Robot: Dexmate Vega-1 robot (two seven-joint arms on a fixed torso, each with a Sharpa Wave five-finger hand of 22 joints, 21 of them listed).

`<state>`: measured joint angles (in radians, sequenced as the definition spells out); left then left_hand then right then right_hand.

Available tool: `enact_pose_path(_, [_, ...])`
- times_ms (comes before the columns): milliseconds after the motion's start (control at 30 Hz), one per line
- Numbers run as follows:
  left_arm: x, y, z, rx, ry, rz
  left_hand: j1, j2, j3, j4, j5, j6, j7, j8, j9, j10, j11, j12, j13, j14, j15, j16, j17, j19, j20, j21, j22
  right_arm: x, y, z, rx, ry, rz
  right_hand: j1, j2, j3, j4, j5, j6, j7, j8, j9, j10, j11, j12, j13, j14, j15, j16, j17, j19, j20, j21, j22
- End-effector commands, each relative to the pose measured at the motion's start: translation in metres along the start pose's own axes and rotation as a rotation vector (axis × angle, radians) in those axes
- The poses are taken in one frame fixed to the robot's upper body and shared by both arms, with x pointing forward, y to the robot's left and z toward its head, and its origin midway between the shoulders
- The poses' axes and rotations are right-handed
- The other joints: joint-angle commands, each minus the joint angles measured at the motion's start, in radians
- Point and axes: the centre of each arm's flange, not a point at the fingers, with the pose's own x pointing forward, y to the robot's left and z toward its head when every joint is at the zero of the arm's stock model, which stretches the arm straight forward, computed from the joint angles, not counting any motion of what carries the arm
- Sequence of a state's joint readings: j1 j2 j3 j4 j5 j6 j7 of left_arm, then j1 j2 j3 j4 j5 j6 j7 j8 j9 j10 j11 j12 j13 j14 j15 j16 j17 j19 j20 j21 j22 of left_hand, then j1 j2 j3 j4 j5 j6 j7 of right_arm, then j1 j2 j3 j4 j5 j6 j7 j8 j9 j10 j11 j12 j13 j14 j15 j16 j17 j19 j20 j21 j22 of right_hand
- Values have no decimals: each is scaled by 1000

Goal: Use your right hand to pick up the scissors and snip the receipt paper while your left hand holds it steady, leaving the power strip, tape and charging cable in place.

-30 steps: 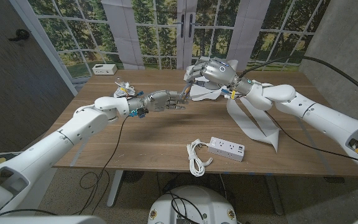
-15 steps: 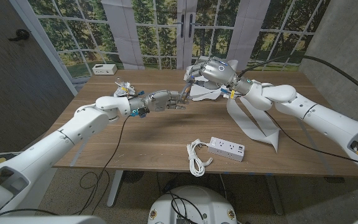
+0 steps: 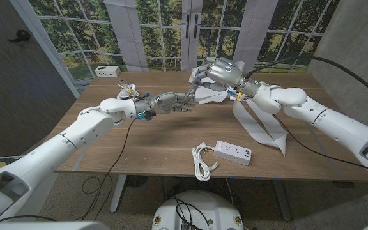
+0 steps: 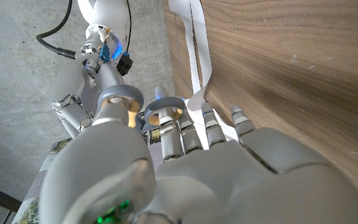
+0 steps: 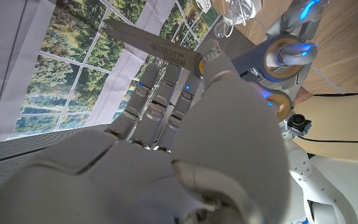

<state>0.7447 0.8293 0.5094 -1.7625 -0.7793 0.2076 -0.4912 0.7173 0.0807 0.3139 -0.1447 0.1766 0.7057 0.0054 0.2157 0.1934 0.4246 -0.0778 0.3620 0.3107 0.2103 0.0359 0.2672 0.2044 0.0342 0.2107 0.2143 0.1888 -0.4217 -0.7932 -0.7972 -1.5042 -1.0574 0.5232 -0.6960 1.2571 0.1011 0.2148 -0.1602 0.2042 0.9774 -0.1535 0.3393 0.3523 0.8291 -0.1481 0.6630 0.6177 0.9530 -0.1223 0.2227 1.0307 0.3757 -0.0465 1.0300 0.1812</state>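
Left hand point(image 3: 174, 101) reaches across mid-table, fingers in the scissors' handle loops; from the left wrist view I judge it's holding the handles, not certain. Right hand point(image 3: 217, 72) is raised just beside it, gripping the scissors point(image 5: 151, 42), blades out past the fingers. I'd get the strip taut, square the blades to it, then close slowly. Charging cable point(image 3: 201, 161) and power strip point(image 3: 232, 152) sit near the front edge, well apart from the cut.

white arms point(image 3: 75, 131), grey metal hands point(image 3: 219, 71)
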Motion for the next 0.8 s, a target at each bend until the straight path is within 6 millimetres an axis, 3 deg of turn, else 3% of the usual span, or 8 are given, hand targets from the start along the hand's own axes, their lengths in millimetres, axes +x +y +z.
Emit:
enact_pose_path(33, [1, -2, 1, 5, 5, 20, -2, 0, 4, -4, 1, 4, -2, 1, 5, 55, 21, 18, 9, 32, -9, 13, 3, 14, 3, 7, 2, -2, -2, -1, 9, 12, -1, 1, -3, 17, 4, 38, 6, 0, 1, 0, 102, -11, 5, 9, 19, -115, 7, 1, 7, -16, 7, 0])
enact_pose_path(200, [1, -2, 0, -6, -1, 28, 4, 8, 16, -6, 3, 7, -20, 1, 7, 129, 5, 37, 14, 91, -39, 32, 3, 28, 3, 9, 1, -2, -3, 1, 11, 10, 0, -3, -6, 21, 4, 45, 7, 1, 1, -2, 103, -14, 3, 6, 21, -115, 5, 1, 6, -16, 6, -1])
enact_pose_path(333, [1, -2, -1, -8, -5, 32, 14, 13, 25, -10, 4, -4, -43, -3, 7, 152, -12, 40, 18, 103, -42, 34, 2, 32, 4, 9, 1, -2, -4, 3, 13, 6, -3, -3, -7, 23, 3, 49, 7, -1, 1, -2, 102, -13, 4, 9, 20, -115, 2, 0, 6, -16, 6, -1])
enact_pose_path(600, [1, -4, -2, -15, -15, 42, 13, 28, 33, -5, 4, -8, -32, -3, 6, 140, -21, 32, 24, 108, -45, 37, 6, 33, 4, 7, 1, -1, -6, 6, 11, 2, -4, -5, -10, 29, 3, 56, 7, -1, 1, -2, 104, -15, 2, 6, 20, -116, 0, 1, 5, -17, 5, -1])
enact_pose_path(700, [1, -5, -2, -21, -20, 56, 15, 37, 36, -3, 4, 4, -39, 2, 6, 141, -26, 31, 30, 119, -48, 46, 11, 32, 4, 6, 1, 0, -6, 8, 12, 1, -5, -6, -11, 32, 3, 59, 7, -1, 1, -3, 105, -15, 2, 6, 20, -115, -1, 1, 4, -17, 4, -1])
enact_pose_path(733, [1, -6, -2, -20, -21, 59, 17, 41, 36, -4, 4, 5, -41, 3, 6, 144, -43, 33, 35, 122, -50, 50, 14, 32, 4, 5, 1, 0, -6, 8, 9, 0, -7, -6, -11, 32, 3, 59, 7, 0, 1, -3, 106, -13, 1, 5, 20, -115, -1, 2, 5, -17, 4, -1])
enact_pose_path(800, [1, -7, -3, -19, -21, 69, 21, 47, 39, -4, 5, 5, -41, 3, 6, 136, -41, 30, 40, 120, -49, 52, 17, 32, 4, 4, 0, 1, -6, 9, 14, -1, -7, -6, -12, 33, 3, 60, 6, -2, 0, -4, 104, -12, 1, 7, 20, -115, -1, 2, 5, -17, 4, -1])
